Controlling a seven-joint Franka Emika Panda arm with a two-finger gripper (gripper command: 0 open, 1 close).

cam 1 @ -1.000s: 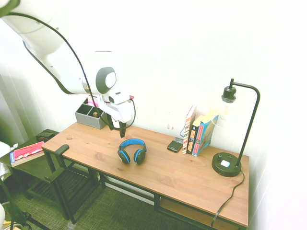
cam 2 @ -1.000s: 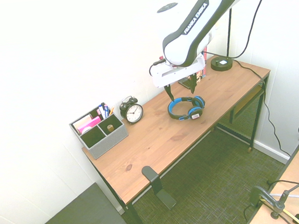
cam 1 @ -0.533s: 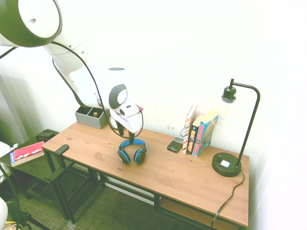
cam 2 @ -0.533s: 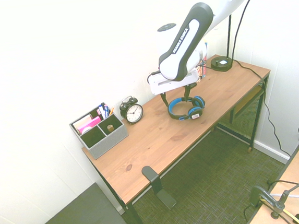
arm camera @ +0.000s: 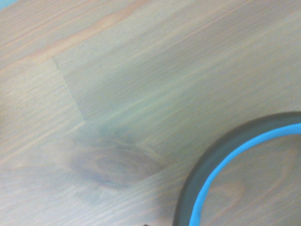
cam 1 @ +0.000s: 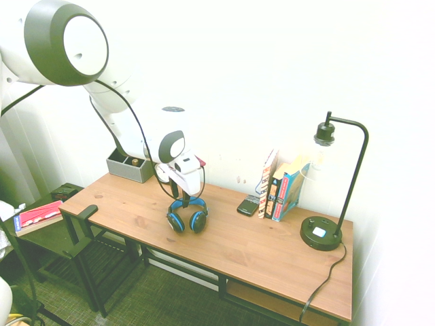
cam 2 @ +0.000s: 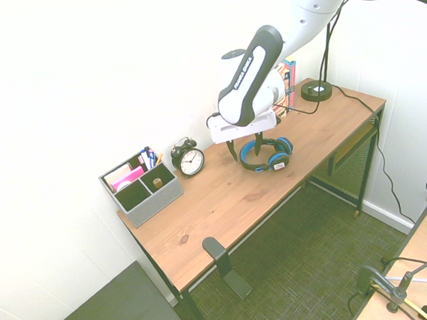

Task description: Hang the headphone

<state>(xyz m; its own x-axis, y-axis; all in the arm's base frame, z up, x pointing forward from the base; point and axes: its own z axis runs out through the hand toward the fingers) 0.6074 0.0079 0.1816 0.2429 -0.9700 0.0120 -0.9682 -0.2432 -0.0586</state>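
Observation:
The headphone [cam 1: 188, 214] lies flat on the wooden desk [cam 1: 258, 251], with a bright blue headband and black ear cups ringed in blue. My gripper [cam 1: 184, 197] is open and has come down at the back of the headband. In the second exterior view its fingers [cam 2: 232, 150] stand on either side of the headphone's [cam 2: 267, 154] band, near the desk top. Close up, the wrist view shows the headband [arm camera: 225, 160] as a dark arc with a blue stripe over wood grain. A black hook-shaped hanger [cam 1: 87, 212] is clamped to the desk's left end.
A black alarm clock [cam 2: 190, 158] and a grey organiser [cam 2: 141, 187] stand at the back by the wall. A phone [cam 1: 247, 204], upright books [cam 1: 282, 187] and a black desk lamp [cam 1: 333, 183] occupy the right half. The hanger [cam 2: 215, 251] sticks out from the front corner.
The arm has swung right and lowered; the open gripper went from above and left of the headphone down onto its headband. The headphone has not moved.

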